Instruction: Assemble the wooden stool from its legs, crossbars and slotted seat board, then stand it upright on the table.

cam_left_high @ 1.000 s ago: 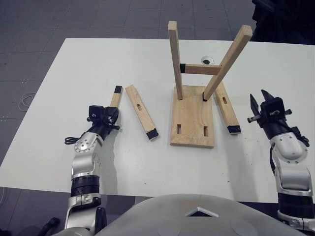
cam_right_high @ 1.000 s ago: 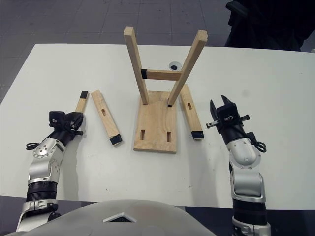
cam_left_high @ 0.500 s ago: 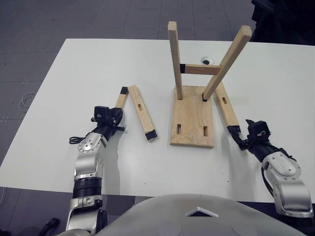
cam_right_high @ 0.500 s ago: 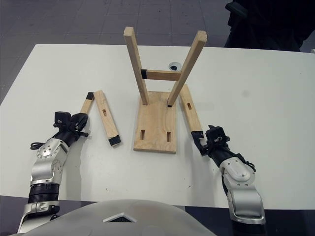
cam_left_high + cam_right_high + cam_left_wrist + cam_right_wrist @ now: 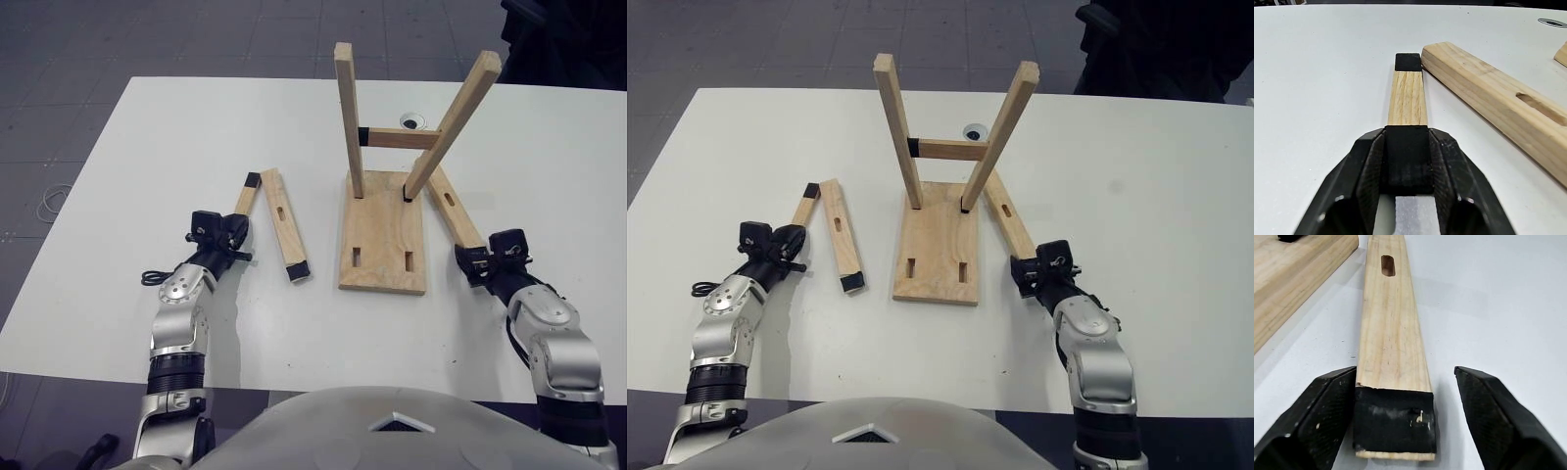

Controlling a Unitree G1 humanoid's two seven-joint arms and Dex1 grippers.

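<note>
Lower left of the head view: left gripper (image 5: 1407,141) clamped tight on the black-capped near end of a loose crossbar (image 5: 1407,93). The bar lies flat on the worktop (image 5: 127,157), pointing up-frame. Holding it by the end leaves the far tenon free for plugging in.

Lower right: right gripper (image 5: 1405,377) spread wide, jaws either side of the black near end of a slotted leg (image 5: 1388,323), nothing gripped. One jaw sits at or almost on the wood; the other stands clear. Likely lining up to take the leg by its end.

Middle: second slotted leg (image 5: 282,220) flat just beside the crossbar, their far ends almost meeting. Seat board (image 5: 384,235) flat at centre, two near slots open. The right leg runs close along the board's right edge; tight there, so lift before swinging.

Farther up: two upright legs (image 5: 349,117) set in the board's far slots, joined by a fitted crossbar (image 5: 400,138). They stand tall, so keep arm sweeps low or wide.

Open worktop to far left and far right. Cable grommet (image 5: 412,120) behind the frame.
</note>
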